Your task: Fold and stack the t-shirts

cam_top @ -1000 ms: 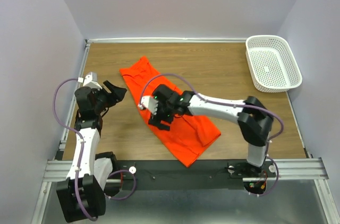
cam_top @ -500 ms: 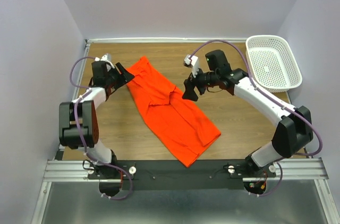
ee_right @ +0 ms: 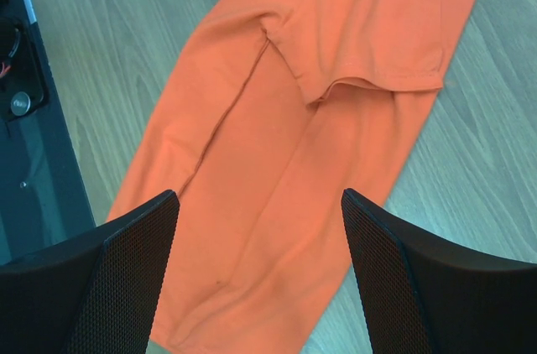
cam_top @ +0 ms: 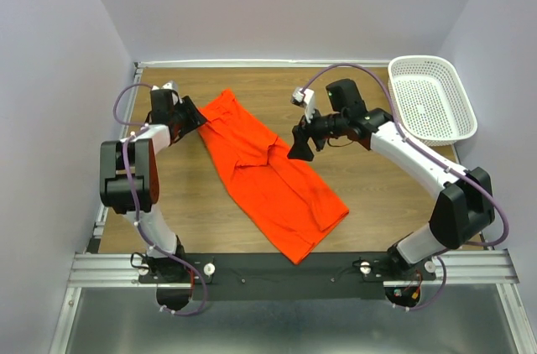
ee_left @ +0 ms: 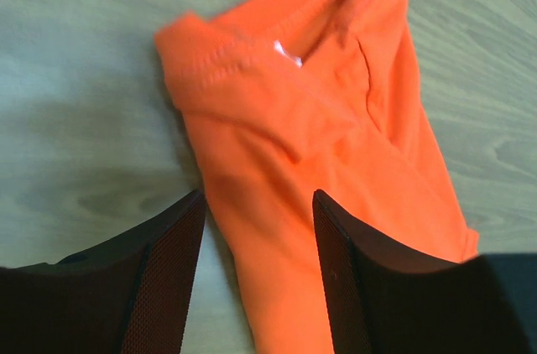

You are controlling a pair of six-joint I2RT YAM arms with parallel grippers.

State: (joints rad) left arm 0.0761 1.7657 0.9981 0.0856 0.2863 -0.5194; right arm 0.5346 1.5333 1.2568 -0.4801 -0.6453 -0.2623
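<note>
An orange-red t-shirt point(cam_top: 268, 169) lies folded lengthwise in a long strip, running from the far left of the table toward the near middle. My left gripper point(cam_top: 195, 118) is open, low at the shirt's far-left collar end; the left wrist view shows the shirt point(ee_left: 319, 144) with its white neck label point(ee_left: 288, 54) and the shirt's edge between my fingers point(ee_left: 172, 278). My right gripper point(cam_top: 300, 143) is open and empty, above the table at the shirt's right side. The right wrist view shows the shirt point(ee_right: 294, 169) below and a folded sleeve point(ee_right: 369, 52).
A white lattice basket point(cam_top: 430, 99) stands at the far right corner. The wooden table point(cam_top: 361, 102) shows bare between shirt and basket. The black front rail point(ee_right: 33, 136) shows in the right wrist view.
The right arm lifted off the shirt's middle and moved back and a little right, to the shirt's right side; since half a second ago it has hardly moved. The left arm reached out to the shirt's far-left end.
</note>
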